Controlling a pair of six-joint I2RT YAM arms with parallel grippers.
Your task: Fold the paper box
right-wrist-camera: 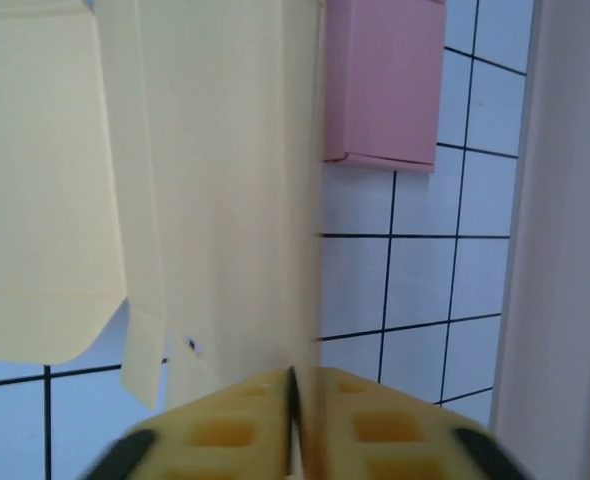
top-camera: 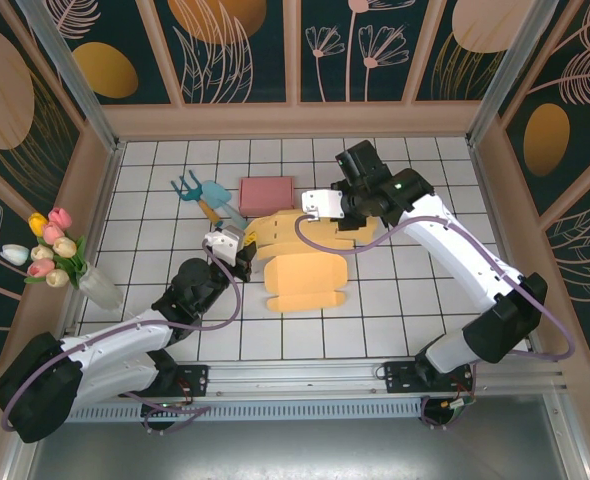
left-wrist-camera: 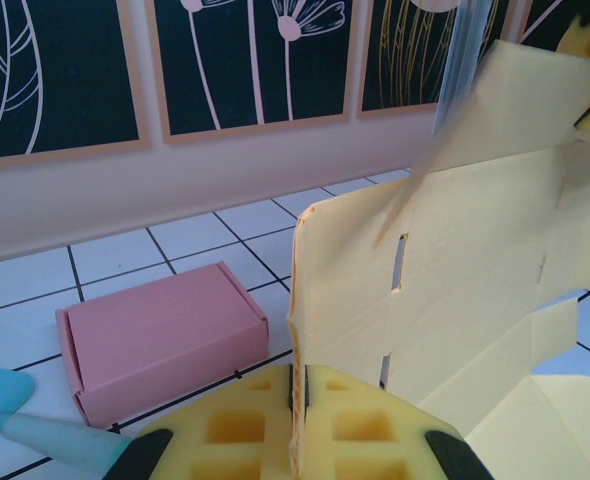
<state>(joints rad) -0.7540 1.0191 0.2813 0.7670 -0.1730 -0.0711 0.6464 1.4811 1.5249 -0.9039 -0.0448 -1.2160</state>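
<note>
The pale yellow paper box (top-camera: 300, 262) lies partly unfolded in the middle of the tiled table, its far panels lifted. My left gripper (top-camera: 243, 250) is shut on the box's left edge; in the left wrist view the cardboard edge (left-wrist-camera: 297, 300) stands pinched between the yellow pads (left-wrist-camera: 235, 430). My right gripper (top-camera: 327, 215) is shut on the box's far right panel; in the right wrist view the panel (right-wrist-camera: 225, 180) rises out from between the closed pads (right-wrist-camera: 375, 420). The lower flap (top-camera: 305, 285) rests flat on the tiles.
A closed pink box (top-camera: 267, 190) lies just beyond the yellow one. Teal garden tools (top-camera: 203, 192) sit to its left. A vase of tulips (top-camera: 70, 262) stands at the left wall. Wooden walls (top-camera: 295, 120) fence the table.
</note>
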